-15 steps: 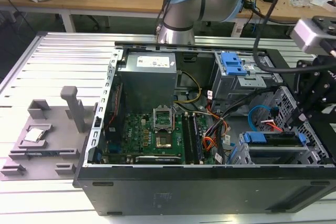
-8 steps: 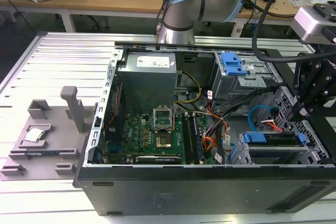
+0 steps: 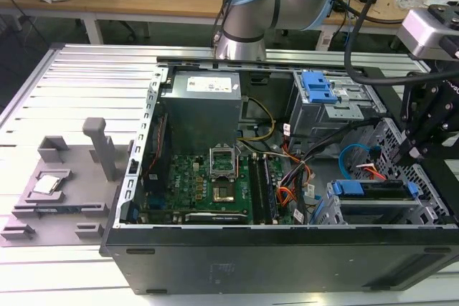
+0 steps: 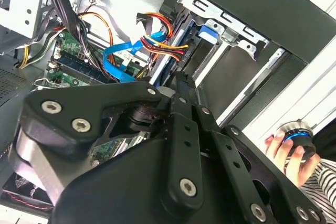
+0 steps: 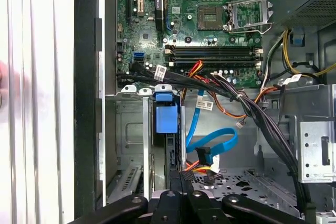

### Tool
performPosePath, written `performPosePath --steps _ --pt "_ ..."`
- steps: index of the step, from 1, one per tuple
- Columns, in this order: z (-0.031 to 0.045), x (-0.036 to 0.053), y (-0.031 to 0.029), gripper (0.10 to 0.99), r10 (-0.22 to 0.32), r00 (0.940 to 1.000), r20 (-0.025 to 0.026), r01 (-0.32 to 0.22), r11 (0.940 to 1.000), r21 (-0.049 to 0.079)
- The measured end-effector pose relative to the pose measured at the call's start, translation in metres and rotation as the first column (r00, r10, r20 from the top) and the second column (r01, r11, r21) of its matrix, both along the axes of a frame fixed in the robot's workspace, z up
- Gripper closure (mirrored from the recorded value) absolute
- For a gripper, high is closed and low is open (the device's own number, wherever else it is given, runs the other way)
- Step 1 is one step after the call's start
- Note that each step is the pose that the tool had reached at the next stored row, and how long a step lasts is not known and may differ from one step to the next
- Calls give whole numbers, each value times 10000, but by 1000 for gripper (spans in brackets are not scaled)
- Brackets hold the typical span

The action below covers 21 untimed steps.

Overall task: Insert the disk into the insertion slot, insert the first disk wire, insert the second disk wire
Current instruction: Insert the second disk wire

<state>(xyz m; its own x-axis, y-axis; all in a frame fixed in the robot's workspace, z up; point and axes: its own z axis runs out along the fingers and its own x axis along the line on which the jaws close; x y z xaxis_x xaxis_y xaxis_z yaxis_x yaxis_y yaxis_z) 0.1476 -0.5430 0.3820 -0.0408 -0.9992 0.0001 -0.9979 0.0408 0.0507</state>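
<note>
One hard drive (image 3: 374, 191) in its blue carrier is shown seated in the low silver drive cage (image 3: 430, 209), at the near corner of the open computer case (image 3: 287, 263) on the exterior view's right. The case is laid on its side on the ribbed aluminium worktop (image 3: 86, 69), with the motherboard (image 3: 197, 184) exposed towards the exterior view's left. The tool (image 5: 182, 178) is positioned at the drive's far edge. In the first wrist view its fingers (image 5: 172, 199) are seen drawn together near the black plug of the red, orange and yellow power wire (image 5: 198, 166). The blue data wire (image 5: 212, 142) is looped just beside it, its black end apart from the drive. In the second wrist view a person's hand (image 4: 283, 153) is seen on a round knob (image 4: 297, 131), outside the case wall.
</note>
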Motion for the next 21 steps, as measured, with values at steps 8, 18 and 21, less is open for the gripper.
performPosePath --steps 8,18,21 --pt "-18 -10 126 784 12 10000 0 -12 10000 34" --pt "-97 -253 214 784 169 9999 0 -169 9999 37" --pt "-110 -253 214 784 194 9998 -1 -194 9998 -14"
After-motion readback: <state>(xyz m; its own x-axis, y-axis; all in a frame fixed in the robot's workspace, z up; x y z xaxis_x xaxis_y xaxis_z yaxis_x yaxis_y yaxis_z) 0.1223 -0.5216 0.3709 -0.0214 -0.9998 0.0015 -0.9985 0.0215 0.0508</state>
